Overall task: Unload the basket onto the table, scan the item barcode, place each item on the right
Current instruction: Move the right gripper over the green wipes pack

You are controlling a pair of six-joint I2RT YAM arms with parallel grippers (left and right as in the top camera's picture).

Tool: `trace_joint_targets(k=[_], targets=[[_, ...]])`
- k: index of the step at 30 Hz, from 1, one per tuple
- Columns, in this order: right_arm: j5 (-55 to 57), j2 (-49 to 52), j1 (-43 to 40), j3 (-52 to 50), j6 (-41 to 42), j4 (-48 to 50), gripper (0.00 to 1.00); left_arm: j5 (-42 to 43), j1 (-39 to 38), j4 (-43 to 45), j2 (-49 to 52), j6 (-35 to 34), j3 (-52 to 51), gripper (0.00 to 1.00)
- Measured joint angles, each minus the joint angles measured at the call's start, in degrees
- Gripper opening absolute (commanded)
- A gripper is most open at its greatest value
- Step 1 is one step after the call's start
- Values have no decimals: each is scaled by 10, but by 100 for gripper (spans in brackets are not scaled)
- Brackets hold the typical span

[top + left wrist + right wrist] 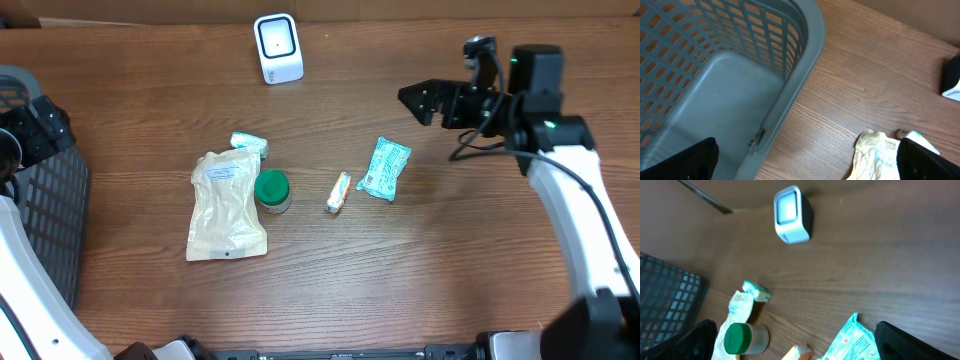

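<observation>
The white barcode scanner (278, 47) (791, 214) stands at the back of the table. Items lie mid-table: a teal packet (385, 168) (850, 340), a small orange-and-white stick (339, 192), a green-lidded jar (272, 190) (742, 338), a beige pouch (226, 205) (879, 155) and a small white-green packet (249, 144) (756, 291). My right gripper (420, 100) (800, 345) hangs open and empty, above and to the right of the teal packet. Far left, my left gripper (40, 125) (807, 162) is open and empty over the basket's edge.
A grey mesh basket (45, 200) (715, 75) fills the left side of the table. The back wall runs just behind the scanner. Bare wood shows between the basket and the pouch and across the front of the table.
</observation>
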Motion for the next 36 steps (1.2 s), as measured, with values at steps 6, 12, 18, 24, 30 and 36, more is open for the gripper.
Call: trace_joint_targets(k=[6,12,18,24,30,36], targets=[[46,96,61,20,28,-23,100,0,0,0,0,0,0,100],[140,176,132,104,38,-90,100,0,0,0,0,0,0,100],[188,217,155,128,49,-75,79,0,0,0,0,0,0,100],[195,237,156,128,58,-36,49,0,0,0,0,0,0,100],[220,253,182,128,67,-32,43,0,0,0,0,0,0,99],[282,290,214,128,106,-37,43,0,0,0,0,0,0,100]])
